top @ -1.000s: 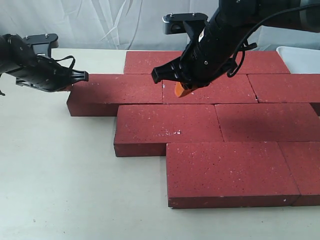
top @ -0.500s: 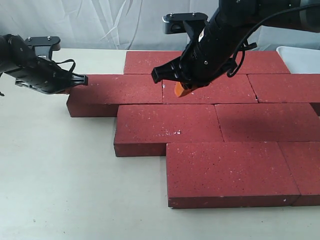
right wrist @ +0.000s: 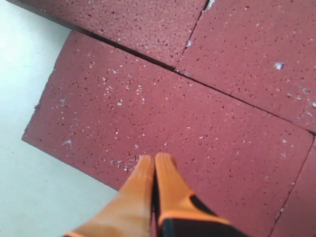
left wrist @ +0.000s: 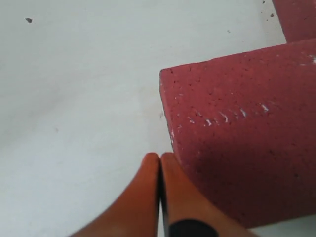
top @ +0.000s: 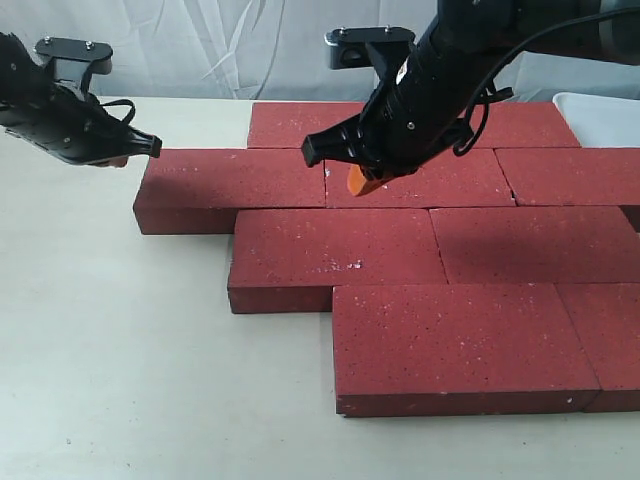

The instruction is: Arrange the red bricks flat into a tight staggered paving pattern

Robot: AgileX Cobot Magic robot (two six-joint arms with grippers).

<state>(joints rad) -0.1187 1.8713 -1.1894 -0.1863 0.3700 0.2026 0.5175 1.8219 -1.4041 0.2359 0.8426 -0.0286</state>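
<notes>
Several red bricks lie flat in staggered rows that touch one another, the leftmost one (top: 235, 180) jutting out at the left end of the second row. My left gripper (top: 140, 153) hovers shut and empty just off that brick's far left corner. In the left wrist view its orange tips (left wrist: 159, 157) sit beside the brick's corner (left wrist: 242, 148), over bare table. My right gripper (top: 360, 181) is shut and empty, its tips (right wrist: 155, 159) well above the left brick of the front row.
A white tray (top: 605, 115) stands at the back right behind the bricks. The pale tabletop (top: 110, 340) stretches to the left and front of the paving. A white curtain hangs behind the table.
My left gripper has drawn back to the left and risen a little, away from the end of the leftmost brick. The right arm and the bricks have not moved.
</notes>
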